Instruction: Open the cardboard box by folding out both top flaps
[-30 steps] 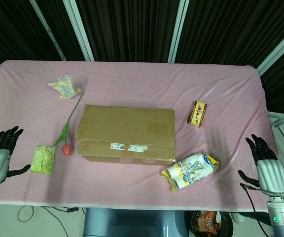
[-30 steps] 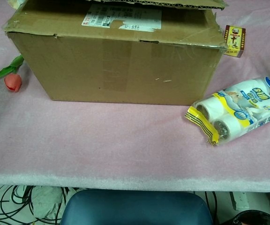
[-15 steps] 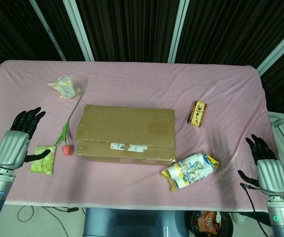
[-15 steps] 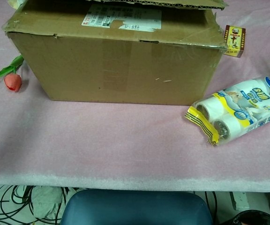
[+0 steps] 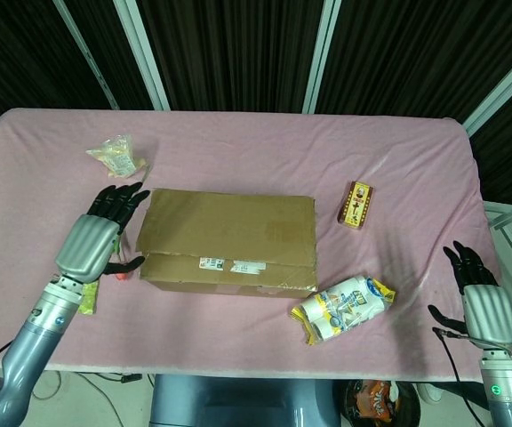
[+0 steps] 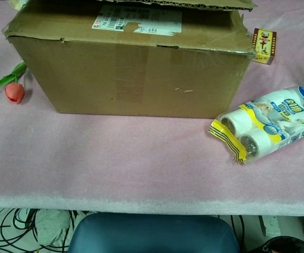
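Note:
The brown cardboard box [image 5: 227, 240] lies in the middle of the pink table, its top flaps folded down; the chest view shows its front wall [image 6: 131, 74] close up. My left hand [image 5: 94, 238] hovers just off the box's left end, fingers spread and holding nothing. It covers most of the red tulip in the head view. My right hand [image 5: 481, 298] stays near the table's front right corner, open and far from the box. Neither hand shows in the chest view.
A red tulip [image 6: 13, 90] lies left of the box, with a green packet [image 5: 88, 298] beside it. A snack bag [image 5: 117, 156] sits at the back left. A small red carton [image 5: 356, 205] and a pack of paper rolls [image 5: 343, 307] lie right of the box.
My left hand has travelled from the table's front left edge rightward and inward to the box's left end. The right hand and the box have not moved.

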Robot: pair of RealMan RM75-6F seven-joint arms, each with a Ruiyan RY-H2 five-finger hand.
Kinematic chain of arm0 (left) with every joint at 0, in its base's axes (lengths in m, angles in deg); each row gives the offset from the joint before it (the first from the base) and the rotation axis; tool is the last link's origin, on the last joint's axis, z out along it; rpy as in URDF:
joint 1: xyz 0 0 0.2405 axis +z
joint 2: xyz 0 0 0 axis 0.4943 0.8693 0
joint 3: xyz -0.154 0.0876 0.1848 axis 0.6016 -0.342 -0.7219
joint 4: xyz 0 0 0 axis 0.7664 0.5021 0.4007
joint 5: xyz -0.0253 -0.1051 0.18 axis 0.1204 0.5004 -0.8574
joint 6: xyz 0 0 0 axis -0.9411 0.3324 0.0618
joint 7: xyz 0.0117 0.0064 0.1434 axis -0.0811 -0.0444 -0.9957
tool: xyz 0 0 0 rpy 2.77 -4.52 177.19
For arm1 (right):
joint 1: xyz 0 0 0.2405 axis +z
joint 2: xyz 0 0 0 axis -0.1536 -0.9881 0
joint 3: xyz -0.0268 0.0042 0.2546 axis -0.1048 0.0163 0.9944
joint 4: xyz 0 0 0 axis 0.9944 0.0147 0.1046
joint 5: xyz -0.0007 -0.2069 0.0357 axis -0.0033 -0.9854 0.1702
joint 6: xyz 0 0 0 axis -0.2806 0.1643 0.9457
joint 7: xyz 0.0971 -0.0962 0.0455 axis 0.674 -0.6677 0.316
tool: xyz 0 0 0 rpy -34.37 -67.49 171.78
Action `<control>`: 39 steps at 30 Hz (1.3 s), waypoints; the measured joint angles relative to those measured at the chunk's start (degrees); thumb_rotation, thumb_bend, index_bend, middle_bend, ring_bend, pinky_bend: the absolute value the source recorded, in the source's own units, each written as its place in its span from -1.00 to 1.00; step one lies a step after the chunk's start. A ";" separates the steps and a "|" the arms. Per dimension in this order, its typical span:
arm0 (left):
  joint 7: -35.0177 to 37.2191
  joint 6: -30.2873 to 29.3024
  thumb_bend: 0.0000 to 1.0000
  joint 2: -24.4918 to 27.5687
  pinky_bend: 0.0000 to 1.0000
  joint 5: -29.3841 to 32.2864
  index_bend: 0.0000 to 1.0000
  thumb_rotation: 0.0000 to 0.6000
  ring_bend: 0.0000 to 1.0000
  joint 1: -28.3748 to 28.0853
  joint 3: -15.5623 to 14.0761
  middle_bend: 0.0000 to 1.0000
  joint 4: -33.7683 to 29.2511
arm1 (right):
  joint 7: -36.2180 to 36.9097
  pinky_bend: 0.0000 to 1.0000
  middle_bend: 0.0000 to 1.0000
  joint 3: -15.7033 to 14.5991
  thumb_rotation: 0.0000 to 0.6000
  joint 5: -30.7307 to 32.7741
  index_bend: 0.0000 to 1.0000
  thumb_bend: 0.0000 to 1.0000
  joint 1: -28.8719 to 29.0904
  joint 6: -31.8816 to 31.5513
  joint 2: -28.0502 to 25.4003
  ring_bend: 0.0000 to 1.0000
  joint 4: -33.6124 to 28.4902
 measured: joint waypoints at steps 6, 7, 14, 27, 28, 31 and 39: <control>-5.20 1.74 -0.62 -3.25 -1.00 3.62 -1.00 1.00 -1.00 -3.59 0.33 -1.00 0.54 | 0.32 -0.55 -1.00 0.06 1.00 0.43 -1.00 -0.52 -0.02 0.23 -0.10 -0.94 -0.23; -5.82 1.93 -0.56 -3.71 -1.00 4.12 -1.00 1.00 -1.00 -4.07 0.35 -1.00 0.69 | 0.36 -0.55 -1.00 0.07 1.00 0.50 -1.00 -0.52 -0.02 0.27 -0.11 -0.94 -0.26; -8.67 2.41 -0.37 -6.94 -1.00 6.96 -1.00 1.00 -1.00 -7.37 1.09 -1.00 3.27 | 0.60 -0.55 -1.00 0.16 1.00 1.10 -1.00 -0.52 -0.03 0.62 -0.18 -0.94 -0.58; -9.40 1.59 -0.37 -7.06 -1.00 8.59 -1.00 1.00 -1.00 -13.47 8.49 -1.00 9.53 | 1.10 -0.55 -1.00 0.59 1.00 2.65 -1.00 -0.52 0.16 1.69 -0.45 -0.94 -1.50; -9.40 1.64 -0.37 -6.76 -1.00 8.90 -1.00 1.00 -1.00 -14.07 9.20 -1.00 10.42 | 1.13 -0.55 -1.00 0.55 1.00 2.65 -1.00 -0.52 0.16 1.74 -0.48 -0.94 -1.58; -9.42 1.98 -0.37 -6.21 -1.00 9.80 -1.00 1.00 -1.00 -15.33 10.41 -1.00 12.66 | 1.24 -0.55 -1.00 0.53 1.00 2.72 -1.00 -0.52 0.20 1.91 -0.57 -0.94 -1.83; -10.81 5.03 -0.37 -6.38 -1.00 12.64 -1.00 1.00 -1.00 -19.21 10.94 -1.00 22.09 | 1.40 -0.55 -1.00 0.16 1.00 2.54 -1.00 -0.52 0.02 1.97 -0.84 -0.94 -2.80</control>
